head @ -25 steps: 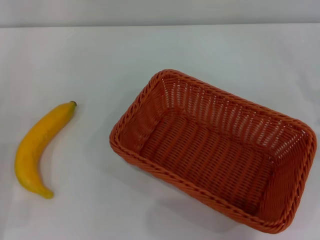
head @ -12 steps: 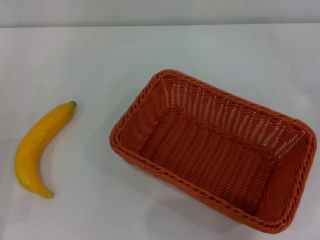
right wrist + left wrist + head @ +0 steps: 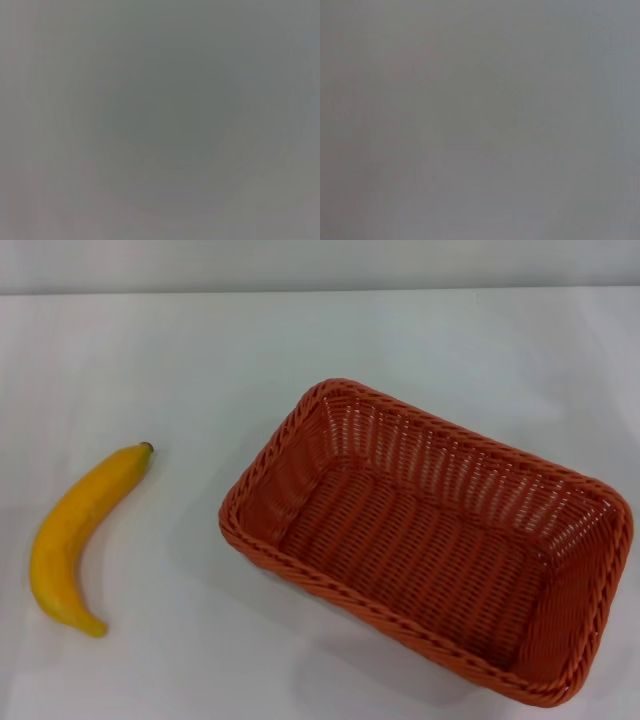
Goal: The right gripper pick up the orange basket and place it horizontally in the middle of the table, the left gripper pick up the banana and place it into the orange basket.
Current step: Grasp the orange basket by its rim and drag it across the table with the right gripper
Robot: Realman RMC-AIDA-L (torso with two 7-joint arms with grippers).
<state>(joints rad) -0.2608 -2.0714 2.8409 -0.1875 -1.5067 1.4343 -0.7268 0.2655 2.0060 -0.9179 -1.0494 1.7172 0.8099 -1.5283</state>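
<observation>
The orange basket (image 3: 430, 540) stands on the white table (image 3: 300, 340) right of centre, turned at an angle, its long side running from upper left to lower right, and it holds nothing. At the left lies the banana (image 3: 80, 535), curved, with its dark stem tip pointing up and right. A wide strip of bare table separates the two. Neither gripper shows in the head view. Both wrist views show only a flat grey field with no object or fingers in it.
The table's far edge (image 3: 320, 290) meets a grey wall at the back. Bare white tabletop lies behind the basket and between the basket and banana.
</observation>
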